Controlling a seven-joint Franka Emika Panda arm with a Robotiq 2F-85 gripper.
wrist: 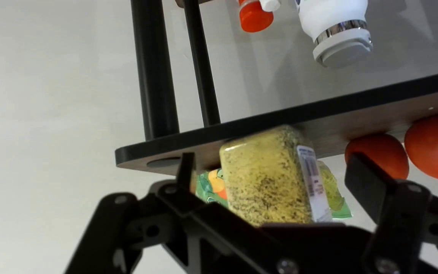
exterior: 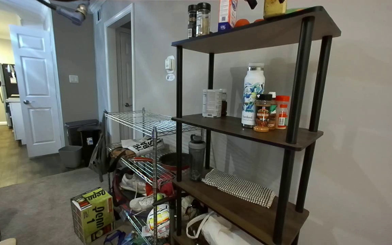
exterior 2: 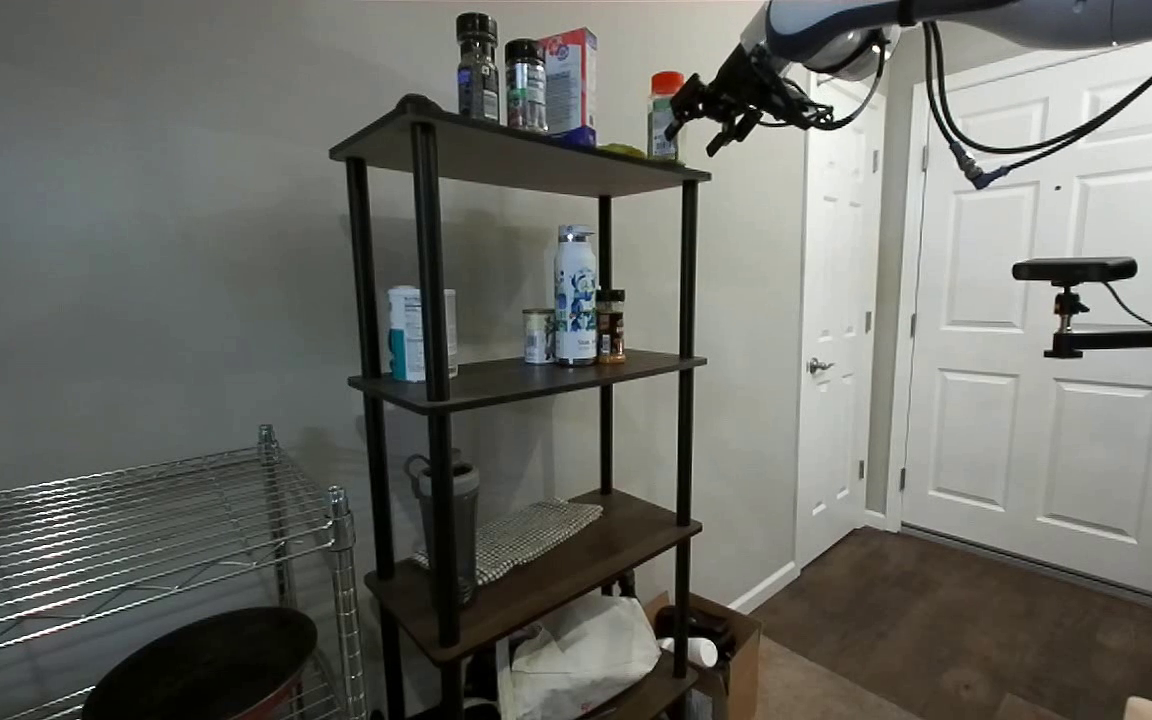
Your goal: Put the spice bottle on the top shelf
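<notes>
Jaws wide apart, gripping nothing. Spice bottle [wrist: 268, 179] upright between or just ahead of them, unclear which; top shelf [exterior 2: 516, 160] presumably bears it.

Arm [exterior 2: 1046, 22]: nearly level, higher than the top shelf [exterior 2: 526, 165].
Wrist [exterior 2: 841, 58]: angled down toward one end of the top shelf.
Gripper [exterior 2: 693, 142]: tilted downward near that end, above the top shelf's level.
Fingers [wrist: 369, 184]: spread wide apart.
</notes>
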